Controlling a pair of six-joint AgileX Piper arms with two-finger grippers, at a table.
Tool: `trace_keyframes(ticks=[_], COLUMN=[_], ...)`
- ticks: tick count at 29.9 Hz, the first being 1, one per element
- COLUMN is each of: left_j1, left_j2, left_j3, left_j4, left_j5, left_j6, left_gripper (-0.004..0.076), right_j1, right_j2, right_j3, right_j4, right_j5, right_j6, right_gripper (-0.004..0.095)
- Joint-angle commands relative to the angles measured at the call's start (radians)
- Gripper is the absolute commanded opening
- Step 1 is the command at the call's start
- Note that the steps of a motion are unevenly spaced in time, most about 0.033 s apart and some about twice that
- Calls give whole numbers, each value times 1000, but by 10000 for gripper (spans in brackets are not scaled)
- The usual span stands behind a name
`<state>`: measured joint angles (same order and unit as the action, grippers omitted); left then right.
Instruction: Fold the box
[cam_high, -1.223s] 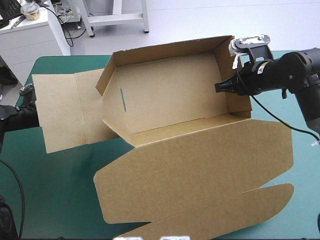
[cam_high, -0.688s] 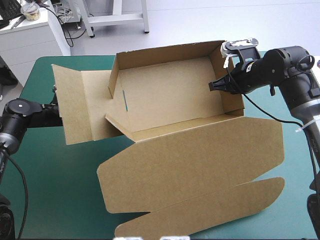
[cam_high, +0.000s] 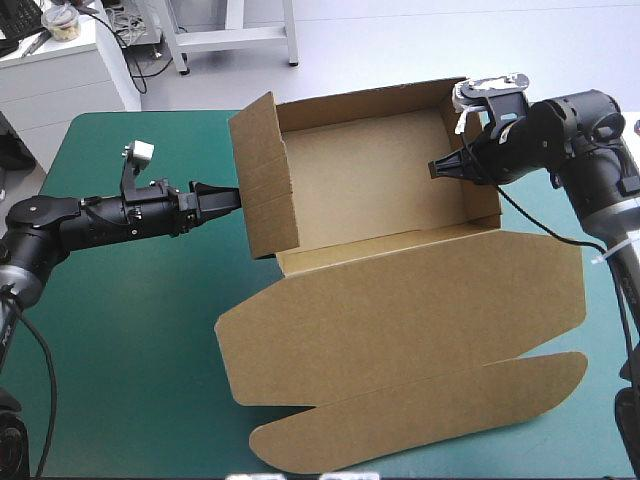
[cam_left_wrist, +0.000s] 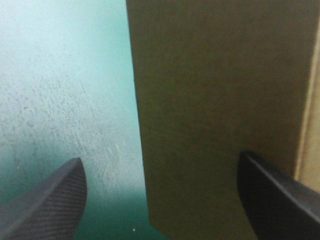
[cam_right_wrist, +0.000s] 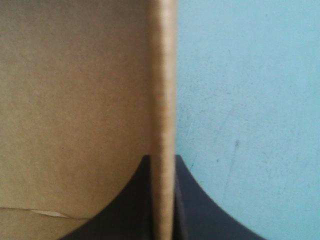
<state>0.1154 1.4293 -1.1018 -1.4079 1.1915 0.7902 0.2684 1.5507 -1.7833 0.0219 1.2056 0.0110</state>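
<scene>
box (cam_high: 370, 190) near the table (cam_high: 120, 330) far edge, walls up, lid flat. left gripper (cam_high: 228, 196) fingers wide at left wall; right gripper (cam_high: 436, 170) pinches right wall.

High overview; wrist views close against box (cam_high: 360, 180)

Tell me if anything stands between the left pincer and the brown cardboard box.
Nothing visible does. The open left pincer is right at the raised left wall of the brown cardboard box, and the wall's edge shows between its fingers.
</scene>
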Motion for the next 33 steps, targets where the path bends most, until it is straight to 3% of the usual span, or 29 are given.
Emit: trace_keyframes(ticks=[1, 15, 25, 33], left_j1=[-4, -9, -154, -165], left_j2=[-35, -48, -58, -58], left_j3=[-27, -27, -27, -27], left_j4=[-141, -193, -230, -237], left_j5=[98, 98, 98, 98], left_j6=[16, -4, 32, 30], left_gripper=[583, 583, 582, 582], right_j1=[-5, -5, -3, -3], right_j2=[-39, -29, -29, -29], right_j3=[-34, -34, -32, -32], right_j4=[-1, 6, 6, 9], right_j5=[-47, -40, -40, -32], right_j6=[15, 58, 71, 74], right_gripper=[-20, -18, -18, -16])
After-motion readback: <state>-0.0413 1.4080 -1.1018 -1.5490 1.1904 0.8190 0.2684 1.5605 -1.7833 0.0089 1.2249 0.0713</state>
